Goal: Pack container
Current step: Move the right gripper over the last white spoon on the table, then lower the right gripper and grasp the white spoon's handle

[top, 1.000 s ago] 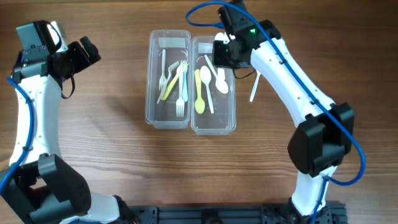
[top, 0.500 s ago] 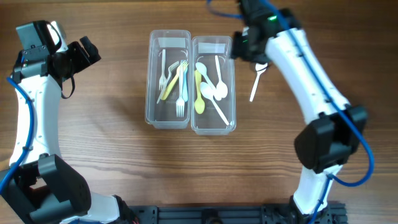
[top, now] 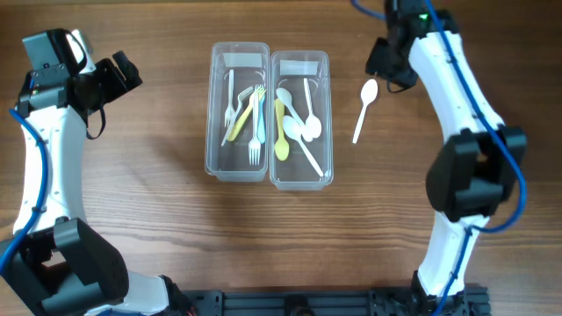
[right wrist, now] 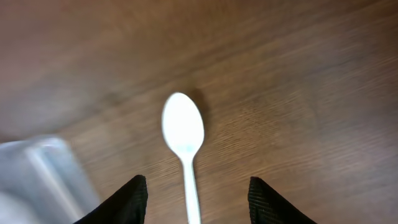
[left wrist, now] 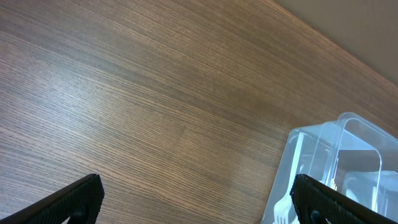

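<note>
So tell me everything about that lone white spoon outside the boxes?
The white spoon looks like smooth plastic, one piece: oval bowl, thin straight handle. It lies flat on the wooden table, right of the two clear containers and apart from them, slightly slanted, bowl toward the far edge. Nothing holds it; the right gripper hangs open over it.

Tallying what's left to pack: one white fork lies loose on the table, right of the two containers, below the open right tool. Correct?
No: it is a white spoon, not a fork; the right wrist view shows its oval bowl. The rest holds: it lies loose on the table, right of the containers, below the open right tool.
</note>
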{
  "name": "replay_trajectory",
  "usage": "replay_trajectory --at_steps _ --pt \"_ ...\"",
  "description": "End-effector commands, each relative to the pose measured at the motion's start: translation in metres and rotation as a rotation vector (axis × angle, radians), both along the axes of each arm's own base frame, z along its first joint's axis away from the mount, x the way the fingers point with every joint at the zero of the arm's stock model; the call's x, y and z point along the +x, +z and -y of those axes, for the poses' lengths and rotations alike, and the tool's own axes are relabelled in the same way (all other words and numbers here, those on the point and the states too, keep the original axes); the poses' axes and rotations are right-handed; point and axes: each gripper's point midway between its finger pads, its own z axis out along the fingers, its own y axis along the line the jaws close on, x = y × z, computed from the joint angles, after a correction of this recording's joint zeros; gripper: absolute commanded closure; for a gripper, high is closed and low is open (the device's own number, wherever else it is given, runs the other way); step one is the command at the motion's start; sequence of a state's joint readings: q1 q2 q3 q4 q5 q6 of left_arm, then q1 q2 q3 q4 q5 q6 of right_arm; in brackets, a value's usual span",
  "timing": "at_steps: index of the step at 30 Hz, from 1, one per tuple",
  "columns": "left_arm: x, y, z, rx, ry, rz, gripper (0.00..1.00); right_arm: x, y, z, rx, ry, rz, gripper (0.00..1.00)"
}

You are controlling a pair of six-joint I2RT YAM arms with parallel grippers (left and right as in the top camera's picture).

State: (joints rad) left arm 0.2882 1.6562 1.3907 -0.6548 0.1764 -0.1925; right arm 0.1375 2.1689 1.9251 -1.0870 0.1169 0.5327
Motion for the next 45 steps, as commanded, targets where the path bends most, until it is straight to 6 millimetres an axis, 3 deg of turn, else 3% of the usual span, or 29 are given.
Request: replay_trajectory --at_steps 1,5,8,17,21,26,41,42,45 --pt "0.001 0.019 -0.002 0.009 0.008 0.043 0.00 -0.008 -0.045 0.003 -0.039 0.035 -0.107 0.48" --pt "0.001 0.019 -0.002 0.009 0.008 0.043 0.00 -0.016 -0.080 -0.002 -0.022 0.069 -0.194 0.49" --pt "0.001 0.019 -0.002 0.009 0.008 0.043 0.00 -0.021 -0.096 -0.007 0.006 0.087 -0.235 0.48" --pt "0.001 0.019 -0.002 0.009 0.008 0.043 0.00 -0.023 -0.099 -0.007 0.006 0.095 -0.248 0.50" --pt "0.001 0.019 -0.002 0.009 0.008 0.043 0.00 -0.028 -0.099 -0.007 0.009 0.060 -0.266 0.83" --pt "0.001 0.019 -0.002 0.009 0.008 0.043 0.00 -0.033 -0.099 -0.009 0.031 0.011 -0.281 0.94" --pt "0.001 0.019 -0.002 0.009 0.008 0.043 0.00 -0.045 -0.095 -0.007 0.024 0.007 -0.327 0.95" --pt "0.001 0.019 -0.002 0.009 0.008 0.043 0.00 -0.045 -0.095 -0.007 0.024 0.007 -0.327 0.94" --pt "0.001 0.019 -0.002 0.009 0.008 0.043 0.00 -0.044 -0.096 -0.007 0.024 0.007 -0.326 0.78"
